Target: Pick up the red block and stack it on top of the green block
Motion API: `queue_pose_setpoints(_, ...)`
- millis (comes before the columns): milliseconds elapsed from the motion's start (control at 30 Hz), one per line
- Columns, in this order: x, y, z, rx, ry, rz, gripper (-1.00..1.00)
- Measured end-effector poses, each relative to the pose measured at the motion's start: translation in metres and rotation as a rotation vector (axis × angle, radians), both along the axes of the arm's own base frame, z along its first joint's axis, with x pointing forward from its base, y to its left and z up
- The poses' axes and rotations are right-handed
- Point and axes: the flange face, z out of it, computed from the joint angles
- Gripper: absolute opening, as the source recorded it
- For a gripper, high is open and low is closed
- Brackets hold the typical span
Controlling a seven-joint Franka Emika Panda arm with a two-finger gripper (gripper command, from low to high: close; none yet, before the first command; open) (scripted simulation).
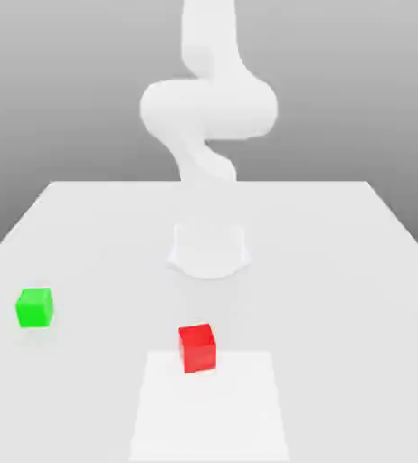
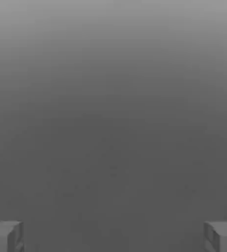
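Observation:
The red block [image 1: 197, 348] sits on the white table [image 1: 339, 271] near the front, at the far edge of a lighter square patch [image 1: 210, 411]. The green block [image 1: 34, 307] rests on the table toward the exterior view's left, well apart from the red one. In the hand view my gripper [image 2: 113, 236] is open, its two grey fingertips [image 2: 7, 235] far apart with nothing between them, facing plain grey background. Neither block is touched.
The white arm [image 1: 208, 108] rises from its round base [image 1: 209, 249] at the table's middle, behind the red block, and bends up out of the picture. The table's side edges slant outward toward the front.

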Motion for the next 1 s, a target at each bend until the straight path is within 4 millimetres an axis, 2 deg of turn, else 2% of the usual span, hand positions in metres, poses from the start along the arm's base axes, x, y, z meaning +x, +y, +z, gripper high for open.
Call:
queue_pose_setpoints(133,0.032,-0.002,-0.099,-0.04,0.148,0.034,0.0)
queue_pose_setpoints(233,0.04,-0.006,-0.174,-0.06,0.259,0.061,0.0)
queue_pose_setpoints(300,0.038,-0.008,-0.225,-0.069,0.335,0.081,0.0)
queue_pose_setpoints(400,0.022,-0.013,-0.3,-0.076,0.455,0.115,0.0)
queue_pose_setpoints(600,-0.038,-0.019,-0.452,-0.068,0.692,0.192,0.0)
queue_pose_setpoints(667,-0.044,-0.02,-0.479,-0.067,0.714,0.197,0.0)
queue_pose_setpoints(767,-0.048,-0.02,-0.506,-0.068,0.72,0.2,0.0)
queue_pose_setpoints(800,-0.049,-0.02,-0.514,-0.068,0.721,0.201,-1.0)
queue_pose_setpoints(1000,-0.05,-0.02,-0.517,-0.067,0.722,0.201,-1.0)
